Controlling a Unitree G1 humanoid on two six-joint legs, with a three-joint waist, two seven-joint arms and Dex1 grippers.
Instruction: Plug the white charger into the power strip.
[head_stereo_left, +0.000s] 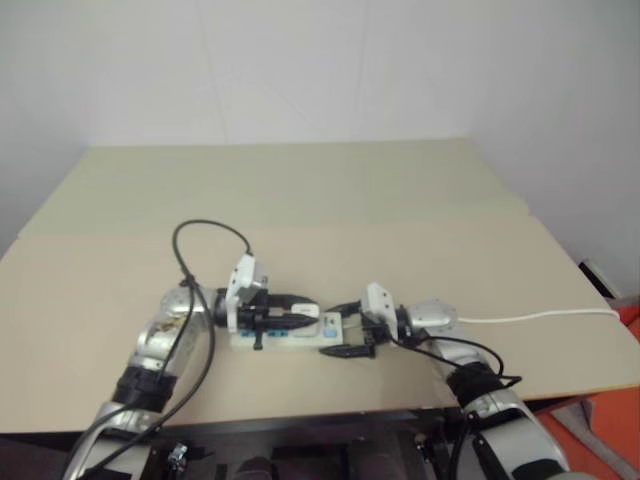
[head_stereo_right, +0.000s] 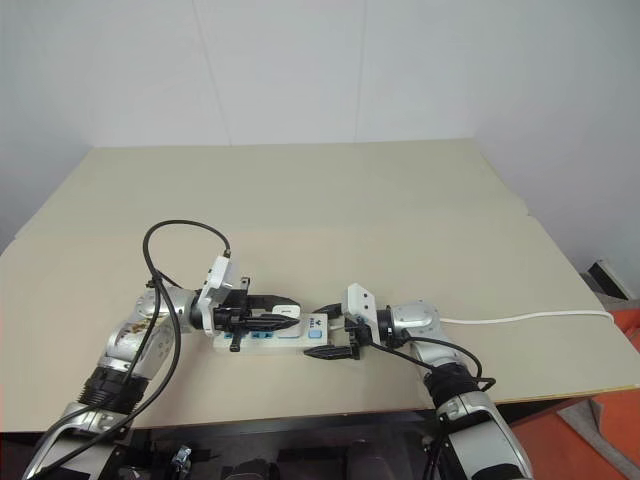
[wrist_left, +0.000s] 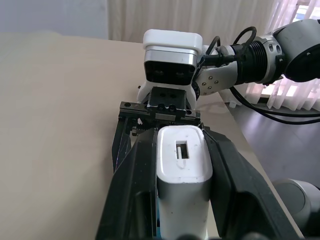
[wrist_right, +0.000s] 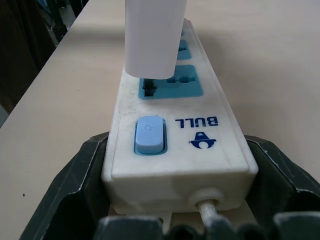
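While the power strip (wrist_right: 180, 150) lies flat near the tabletop's (head_stereo_left: 300, 190) front edge, its long axis runs along that edge, with the switch (wrist_right: 149, 134) end and thin white cord (head_stereo_left: 540, 317) toward our right arm. Our right gripper (head_stereo_right: 335, 340) clamps that end between its black fingers (wrist_right: 75, 200). Our left gripper (head_stereo_left: 300, 318) pinches the white charger (wrist_left: 183, 175) upright over the socket next to the switch (its lower end is still above the blue face). Beside the switch we read "BULL" in blue.
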